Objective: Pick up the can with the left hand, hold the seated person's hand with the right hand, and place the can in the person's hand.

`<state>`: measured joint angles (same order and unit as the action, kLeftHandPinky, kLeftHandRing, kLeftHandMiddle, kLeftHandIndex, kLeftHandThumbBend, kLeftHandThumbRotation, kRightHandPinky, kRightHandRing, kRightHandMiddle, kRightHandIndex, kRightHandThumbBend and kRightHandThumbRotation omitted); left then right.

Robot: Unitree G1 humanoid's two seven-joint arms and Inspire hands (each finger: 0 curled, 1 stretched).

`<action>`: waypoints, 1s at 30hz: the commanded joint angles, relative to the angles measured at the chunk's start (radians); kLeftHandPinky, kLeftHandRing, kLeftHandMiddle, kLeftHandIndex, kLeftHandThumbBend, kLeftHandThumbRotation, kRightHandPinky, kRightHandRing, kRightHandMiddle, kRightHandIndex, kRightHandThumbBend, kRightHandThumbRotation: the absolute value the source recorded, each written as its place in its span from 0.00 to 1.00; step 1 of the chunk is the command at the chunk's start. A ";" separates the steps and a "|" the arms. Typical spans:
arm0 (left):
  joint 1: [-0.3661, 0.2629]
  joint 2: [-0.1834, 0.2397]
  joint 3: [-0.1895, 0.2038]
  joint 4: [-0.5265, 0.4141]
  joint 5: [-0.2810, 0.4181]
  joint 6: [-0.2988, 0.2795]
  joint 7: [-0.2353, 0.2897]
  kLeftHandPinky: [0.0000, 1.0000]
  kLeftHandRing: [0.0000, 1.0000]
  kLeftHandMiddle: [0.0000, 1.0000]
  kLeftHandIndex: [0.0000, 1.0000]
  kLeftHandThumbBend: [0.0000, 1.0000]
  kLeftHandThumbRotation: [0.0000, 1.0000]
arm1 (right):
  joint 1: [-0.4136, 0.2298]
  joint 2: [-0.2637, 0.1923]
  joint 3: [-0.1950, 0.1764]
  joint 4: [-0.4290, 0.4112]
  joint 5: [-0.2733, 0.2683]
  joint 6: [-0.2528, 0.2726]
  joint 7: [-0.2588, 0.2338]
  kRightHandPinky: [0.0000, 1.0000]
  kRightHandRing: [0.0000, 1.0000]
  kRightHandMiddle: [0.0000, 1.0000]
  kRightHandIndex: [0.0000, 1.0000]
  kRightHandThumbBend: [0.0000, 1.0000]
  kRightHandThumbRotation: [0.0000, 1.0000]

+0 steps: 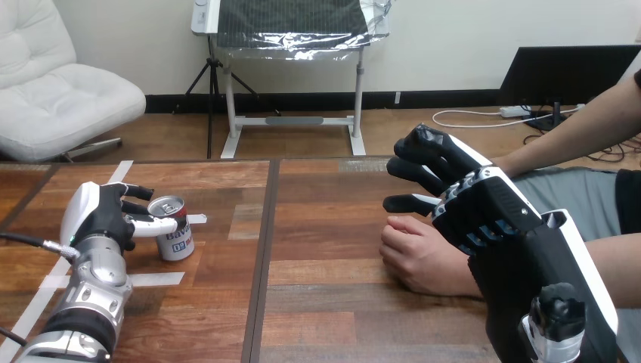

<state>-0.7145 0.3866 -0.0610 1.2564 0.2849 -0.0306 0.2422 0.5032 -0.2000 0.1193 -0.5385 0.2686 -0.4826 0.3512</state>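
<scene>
a silver can (175,243) with a red rim and blue-and-white label is seen upright on the table (325,302) at the lower left, clasped by the left hand (102,215). the right hand (491,212) is held loosely spread over the person's hand (419,257), right of centre.

Black-and-white robot hands
The left hand (102,215) and right hand (491,208) are black with white back shells; the left forearm (91,299) is ribbed silver.
</scene>
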 commanded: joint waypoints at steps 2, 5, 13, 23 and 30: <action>-0.071 0.001 0.003 -0.023 -0.002 -0.029 0.022 0.46 0.57 0.63 0.67 0.72 0.00 | -0.048 0.010 -0.002 -0.032 0.006 -0.013 -0.004 0.74 0.86 0.87 0.86 1.00 0.92; -0.070 0.001 0.004 -0.021 -0.003 -0.035 0.025 0.46 0.57 0.63 0.66 0.72 0.00 | -0.046 0.008 0.000 -0.036 0.013 -0.007 -0.003 0.74 0.86 0.87 0.86 1.00 0.92; -0.072 0.002 -0.001 -0.019 0.002 -0.030 0.027 0.45 0.55 0.61 0.64 0.73 0.00 | -0.046 0.010 -0.003 -0.037 0.001 -0.010 -0.006 0.74 0.86 0.87 0.86 1.00 0.91; -0.072 0.002 -0.006 -0.017 0.008 -0.032 0.029 0.42 0.53 0.58 0.61 0.75 0.00 | -0.041 0.011 -0.002 -0.047 -0.003 -0.002 -0.013 0.74 0.86 0.87 0.86 1.00 0.91; -0.075 0.001 -0.016 -0.014 0.019 -0.025 0.033 0.39 0.50 0.56 0.61 0.77 0.00 | -0.041 0.011 -0.001 -0.047 -0.002 -0.002 -0.016 0.73 0.85 0.86 0.86 1.00 0.91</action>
<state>-0.7147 0.3853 -0.0613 1.2564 0.2860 -0.0437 0.2583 0.5033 -0.1997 0.1194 -0.5389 0.2654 -0.4824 0.3454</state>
